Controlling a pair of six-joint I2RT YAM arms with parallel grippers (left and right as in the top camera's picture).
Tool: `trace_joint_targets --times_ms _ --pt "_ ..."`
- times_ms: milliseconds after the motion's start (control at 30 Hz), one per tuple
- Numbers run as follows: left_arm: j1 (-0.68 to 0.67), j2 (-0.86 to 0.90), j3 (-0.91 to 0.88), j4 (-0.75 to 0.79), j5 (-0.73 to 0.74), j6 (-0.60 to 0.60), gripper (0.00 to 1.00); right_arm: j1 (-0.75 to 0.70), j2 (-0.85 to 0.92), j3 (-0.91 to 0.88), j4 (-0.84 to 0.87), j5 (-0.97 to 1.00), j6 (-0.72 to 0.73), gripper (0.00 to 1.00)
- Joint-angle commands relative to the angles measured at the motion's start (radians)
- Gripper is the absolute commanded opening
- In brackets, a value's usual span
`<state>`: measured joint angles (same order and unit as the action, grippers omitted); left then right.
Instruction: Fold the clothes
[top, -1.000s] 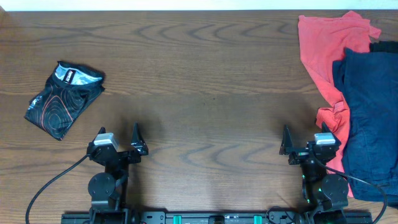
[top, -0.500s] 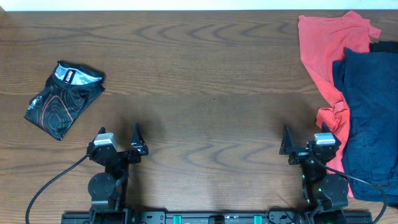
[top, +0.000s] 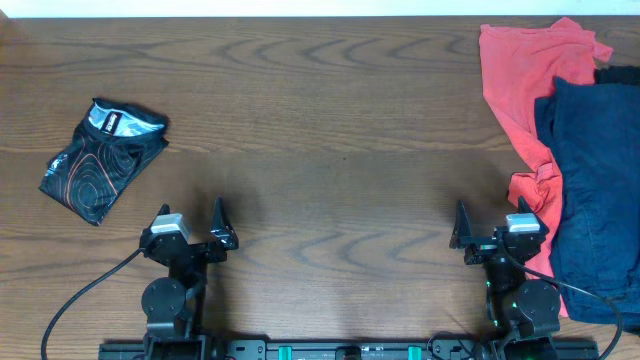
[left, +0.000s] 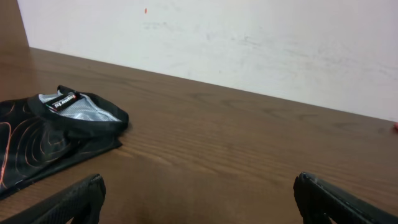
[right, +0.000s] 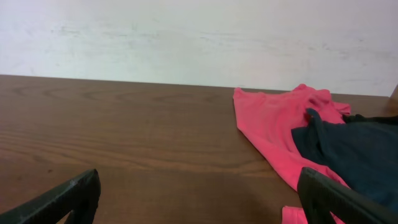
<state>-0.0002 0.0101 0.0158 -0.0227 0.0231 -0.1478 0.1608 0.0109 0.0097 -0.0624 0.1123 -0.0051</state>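
Observation:
A folded black garment with orange line pattern (top: 100, 160) lies at the table's left; it also shows in the left wrist view (left: 50, 134). A red shirt (top: 520, 90) lies crumpled at the right, with a dark navy garment (top: 595, 190) on top of it; both show in the right wrist view, red (right: 273, 130) and navy (right: 354, 152). My left gripper (top: 190, 230) is open and empty near the front edge, right of the black garment. My right gripper (top: 495, 232) is open and empty, just left of the red shirt's lower part.
The brown wooden table (top: 330, 140) spans the view. A white wall (right: 199, 37) stands beyond its far edge. A cable (top: 80, 300) runs from the left gripper's wrist at the front.

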Motion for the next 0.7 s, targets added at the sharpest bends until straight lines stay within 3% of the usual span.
trace_joint_targets --times_ms 0,433,667 --pt "0.006 -0.005 -0.012 -0.047 -0.013 0.020 0.98 -0.010 -0.001 -0.004 0.000 0.019 -0.008 0.99" --pt "0.006 0.009 0.017 -0.060 -0.004 0.016 0.98 -0.011 0.037 0.027 -0.027 0.104 0.023 0.99" --pt "0.006 0.154 0.183 -0.227 -0.004 0.016 0.98 -0.022 0.220 0.203 -0.214 0.135 0.060 0.99"
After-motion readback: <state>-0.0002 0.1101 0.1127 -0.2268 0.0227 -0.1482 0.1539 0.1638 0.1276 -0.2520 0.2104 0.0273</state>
